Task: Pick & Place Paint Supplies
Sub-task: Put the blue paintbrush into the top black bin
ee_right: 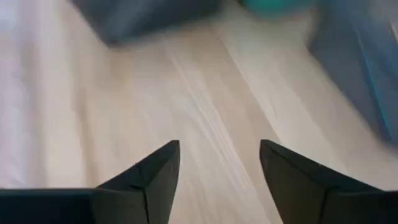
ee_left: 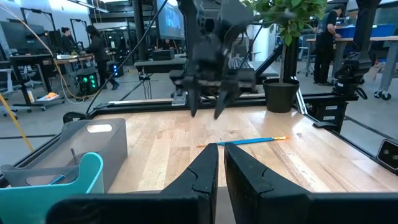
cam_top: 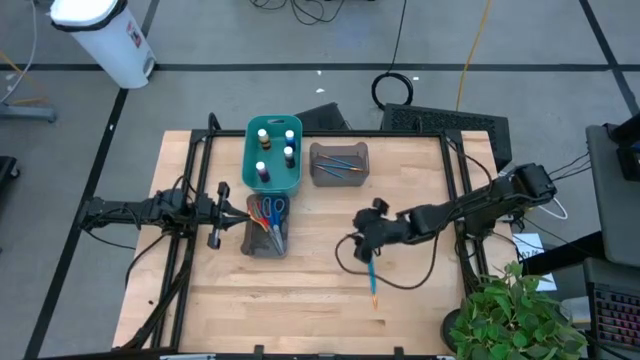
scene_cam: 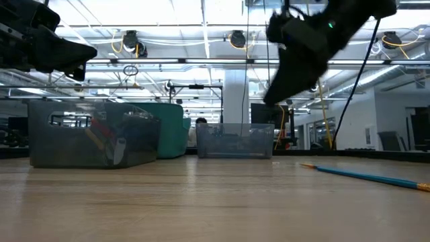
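A thin blue brush (cam_top: 373, 281) with an orange end lies flat on the wooden table, right of centre; the low view (scene_cam: 366, 176) and the left wrist view (ee_left: 249, 141) show it too. My right gripper (ee_right: 219, 146) hangs open above the table, just beyond the brush's far end (cam_top: 362, 248), with nothing between its fingers. White-capped paint bottles (cam_top: 275, 148) stand in the teal bin (cam_top: 250, 170). Scissors (cam_top: 270, 215) lie in a grey bin (cam_top: 252, 243), and thin brushes (cam_top: 342, 163) in another grey bin (cam_top: 339, 178). My left gripper (ee_left: 221, 155) waits shut at the table's left (cam_top: 215, 218).
A potted plant (cam_top: 515, 315) stands at the table's near right corner. A black frame (cam_top: 455, 160) runs along the table's sides. Bare wood lies across the near half of the table. People stand in the room beyond, seen in the left wrist view.
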Motion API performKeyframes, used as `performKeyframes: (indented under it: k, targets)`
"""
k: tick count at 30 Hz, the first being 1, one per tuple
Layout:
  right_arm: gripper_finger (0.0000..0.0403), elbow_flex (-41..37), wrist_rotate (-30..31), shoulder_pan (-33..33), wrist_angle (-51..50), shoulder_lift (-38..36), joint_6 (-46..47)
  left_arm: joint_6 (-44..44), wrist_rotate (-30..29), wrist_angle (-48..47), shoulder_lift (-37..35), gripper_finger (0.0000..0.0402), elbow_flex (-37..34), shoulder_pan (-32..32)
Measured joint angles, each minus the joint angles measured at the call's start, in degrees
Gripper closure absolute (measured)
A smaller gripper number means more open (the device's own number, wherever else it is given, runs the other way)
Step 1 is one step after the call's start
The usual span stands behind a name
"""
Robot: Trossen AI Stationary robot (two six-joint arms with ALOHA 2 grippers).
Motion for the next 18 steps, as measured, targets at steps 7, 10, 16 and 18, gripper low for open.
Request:
performKeyframes:
  k: [7, 10, 16, 18]
  targets:
    - [0.0202, -2.57, 0.62, 0.0, -10.91, 1.9, 16.87, 0.0, 0.0, 0.0, -0.02, 0.0369, 0.0, 0.0]
    - [0.0215, -4.86, 0.55, -0.03, -9.51, 2.98, 18.23, 0.0, 0.0, 0.0, 0.0, 0.0369, 0.0, -0.01]
    - [0.0235, -6.3, -0.76, -0.39, -5.78, 6.74, 18.28, 0.0, 0.0, 0.0, 0.0, 0.0369, 0.0, 0.0]
    - [0.0239, -6.3, -1.14, -0.39, -5.2, 8.37, 18.29, 0.0, -0.02, 0.0, -0.01, 0.0369, 0.0, 0.01]
